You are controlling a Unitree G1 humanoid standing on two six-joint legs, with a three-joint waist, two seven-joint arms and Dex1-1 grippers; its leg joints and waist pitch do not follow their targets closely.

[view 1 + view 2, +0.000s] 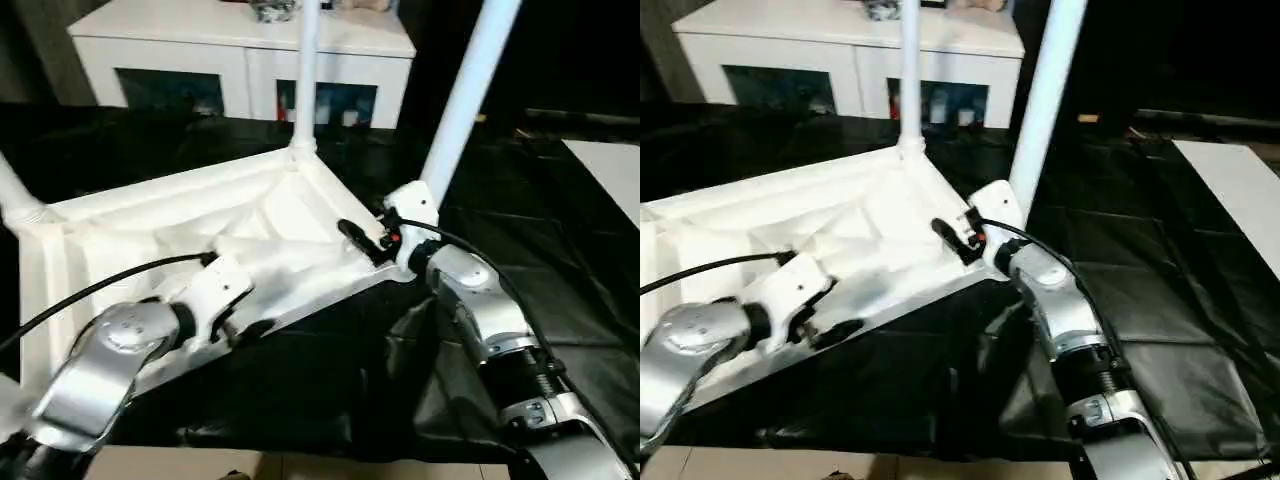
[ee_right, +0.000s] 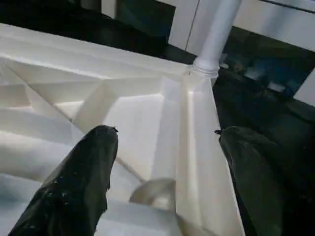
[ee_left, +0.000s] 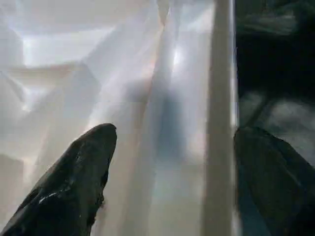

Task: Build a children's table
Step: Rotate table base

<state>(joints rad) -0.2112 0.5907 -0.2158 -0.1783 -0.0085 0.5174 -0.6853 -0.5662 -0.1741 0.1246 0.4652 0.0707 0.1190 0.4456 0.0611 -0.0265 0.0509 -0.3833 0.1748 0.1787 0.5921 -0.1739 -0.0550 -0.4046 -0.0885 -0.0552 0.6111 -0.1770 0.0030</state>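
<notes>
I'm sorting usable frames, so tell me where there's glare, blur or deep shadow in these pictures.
Left wrist view: the tabletop is soft and hazy, with bright glare along its rim. Right wrist view: the ribs are sharp, but the fingers blur up close. Left eye view: the black sheet goes nearly featureless in shadow, and the leg is overexposed and slightly smeared.
</notes>
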